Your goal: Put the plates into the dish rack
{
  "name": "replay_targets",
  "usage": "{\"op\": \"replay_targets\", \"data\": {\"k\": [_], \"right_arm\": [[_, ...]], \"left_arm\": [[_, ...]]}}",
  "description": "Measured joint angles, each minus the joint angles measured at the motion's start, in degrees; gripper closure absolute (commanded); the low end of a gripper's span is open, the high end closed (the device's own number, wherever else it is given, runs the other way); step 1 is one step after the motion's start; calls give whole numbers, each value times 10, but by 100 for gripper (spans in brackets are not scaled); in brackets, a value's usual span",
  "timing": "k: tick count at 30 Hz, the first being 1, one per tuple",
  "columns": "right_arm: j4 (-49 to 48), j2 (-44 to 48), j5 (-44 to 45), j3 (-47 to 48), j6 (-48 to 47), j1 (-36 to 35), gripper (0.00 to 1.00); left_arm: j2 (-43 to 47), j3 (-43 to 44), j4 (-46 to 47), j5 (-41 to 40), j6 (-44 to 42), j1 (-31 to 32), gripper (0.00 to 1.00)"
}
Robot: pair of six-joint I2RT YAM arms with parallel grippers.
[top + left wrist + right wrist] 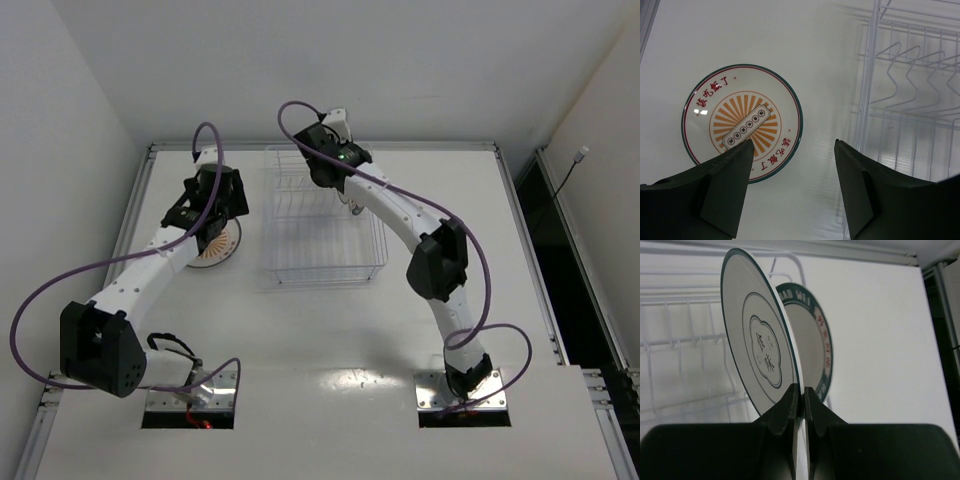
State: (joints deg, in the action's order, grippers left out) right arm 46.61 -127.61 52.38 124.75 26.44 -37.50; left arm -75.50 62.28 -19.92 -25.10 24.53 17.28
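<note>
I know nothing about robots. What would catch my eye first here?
The right gripper pinches a ringed white plate by its rim, held on edge at the dish rack, with a dark-rimmed plate upright just behind it. Beside the rack, an orange sunburst plate lies flat on the table under the open left gripper.

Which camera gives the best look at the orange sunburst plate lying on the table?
Left wrist: the sunburst plate shows nearly whole, face up. Top external shows only a sliver beneath the left gripper; right wrist misses it.
</note>
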Motion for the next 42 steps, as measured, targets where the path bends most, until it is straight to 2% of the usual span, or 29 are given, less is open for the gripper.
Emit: {"op": "replay_targets", "data": {"k": [6,12,30,35,37,38,41,42], "right_arm": [[-5,51,60,0,-42,-14,100],[-12,71,87,-16,-46,-13,100],[-1,14,-21,-69,-17,3,99],[-3,14,-46,-69,-7,12,86],[-2,15,-62,-71,-5,16,73],[-3,18,-70,-74,-5,17,61],[-9,39,-92,-96,-6,17,46],[-10,52,-97,-107,-7,17,36]], "left_arm": [[-6,0,-2,-3,1,0,37],[-6,0,-2,-4,1,0,37],[-17,0,-4,-14,1,0,37],[-21,0,-6,-24,2,0,36],[-28,0,-7,-30,4,0,35],[-31,0,-7,-34,6,0,35],[-42,0,-9,-46,10,0,34],[-46,0,-11,-51,12,0,31]]}}
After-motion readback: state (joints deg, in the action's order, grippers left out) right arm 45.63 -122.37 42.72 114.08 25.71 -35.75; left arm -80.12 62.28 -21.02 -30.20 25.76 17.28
